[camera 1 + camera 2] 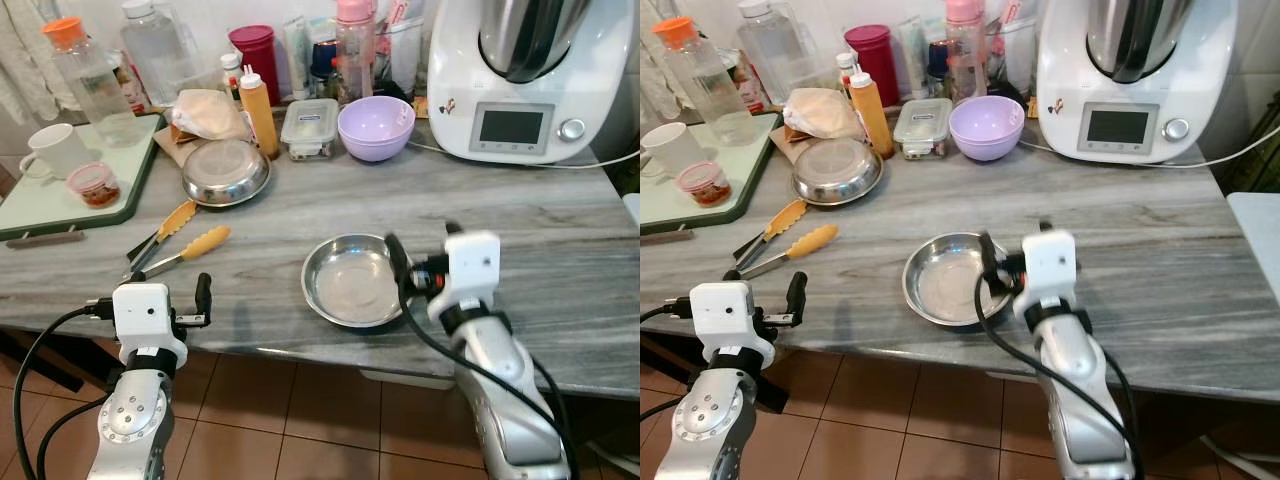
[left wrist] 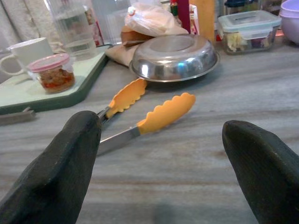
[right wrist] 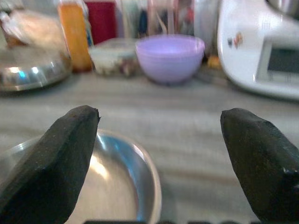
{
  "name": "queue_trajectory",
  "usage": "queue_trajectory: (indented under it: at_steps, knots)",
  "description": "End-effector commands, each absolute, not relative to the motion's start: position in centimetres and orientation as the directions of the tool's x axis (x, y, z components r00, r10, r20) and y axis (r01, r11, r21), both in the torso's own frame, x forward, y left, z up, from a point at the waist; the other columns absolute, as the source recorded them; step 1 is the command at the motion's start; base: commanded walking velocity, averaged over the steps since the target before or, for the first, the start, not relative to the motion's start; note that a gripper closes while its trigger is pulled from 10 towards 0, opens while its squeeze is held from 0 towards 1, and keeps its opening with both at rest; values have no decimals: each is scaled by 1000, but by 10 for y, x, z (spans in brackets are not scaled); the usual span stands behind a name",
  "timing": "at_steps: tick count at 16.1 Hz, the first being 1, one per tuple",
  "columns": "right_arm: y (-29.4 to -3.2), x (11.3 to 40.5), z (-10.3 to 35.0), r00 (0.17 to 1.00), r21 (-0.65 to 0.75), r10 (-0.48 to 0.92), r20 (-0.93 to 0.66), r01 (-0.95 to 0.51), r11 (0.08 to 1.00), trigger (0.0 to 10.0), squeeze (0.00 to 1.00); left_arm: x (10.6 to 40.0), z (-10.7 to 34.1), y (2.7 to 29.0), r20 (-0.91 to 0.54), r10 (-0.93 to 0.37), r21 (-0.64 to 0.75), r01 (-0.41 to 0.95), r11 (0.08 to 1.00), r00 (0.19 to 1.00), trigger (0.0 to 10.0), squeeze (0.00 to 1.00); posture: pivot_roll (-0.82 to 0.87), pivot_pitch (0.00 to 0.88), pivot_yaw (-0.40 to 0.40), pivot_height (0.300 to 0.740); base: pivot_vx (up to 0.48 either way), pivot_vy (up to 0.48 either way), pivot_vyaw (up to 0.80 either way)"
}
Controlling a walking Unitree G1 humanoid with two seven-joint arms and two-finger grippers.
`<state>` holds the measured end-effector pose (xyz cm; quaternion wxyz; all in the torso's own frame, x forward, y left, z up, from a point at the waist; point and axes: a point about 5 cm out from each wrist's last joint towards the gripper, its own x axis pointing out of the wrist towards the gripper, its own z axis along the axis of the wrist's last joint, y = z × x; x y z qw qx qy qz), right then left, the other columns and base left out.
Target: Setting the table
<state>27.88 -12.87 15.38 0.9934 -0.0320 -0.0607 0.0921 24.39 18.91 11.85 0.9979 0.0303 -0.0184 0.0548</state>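
Beside the empty steel bowl point(image 1: 352, 281), right claw point(image 3: 159, 154) gapes; left claw point(image 2: 163, 163) gapes too.

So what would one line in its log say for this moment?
left gripper: open, facing tongs | right gripper: open, at rim of steel dish | dish upright on counter, nothing held

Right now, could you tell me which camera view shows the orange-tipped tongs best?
The left wrist view: the tongs lie close and sharp between the open left gripper fingers, both scalloped tips visible. The eye views show them whole but smaller, near the counter's front edge. The right wrist view looks toward the purple bowl instead.
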Motion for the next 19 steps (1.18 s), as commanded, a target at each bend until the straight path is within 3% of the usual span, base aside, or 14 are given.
queue_trajectory:
  at_steps: [1,6,19]
  knots:
    - [-128,277,157,975,-49,183,122,-179,983,10000,0,244,119,191,32,121,54,-123,991,992,10000,0,-235,117,138,740,0,0,0]
    - [-127,277,150,977,-37,195,82,-192,981,10000,0,246,116,189,31,139,53,-141,989,990,10000,0,-244,118,121,740,0,0,-579]
    - [-128,286,169,969,-65,193,152,-185,981,10000,0,253,118,191,0,163,61,-162,985,987,10000,0,-232,109,114,740,0,0,0]
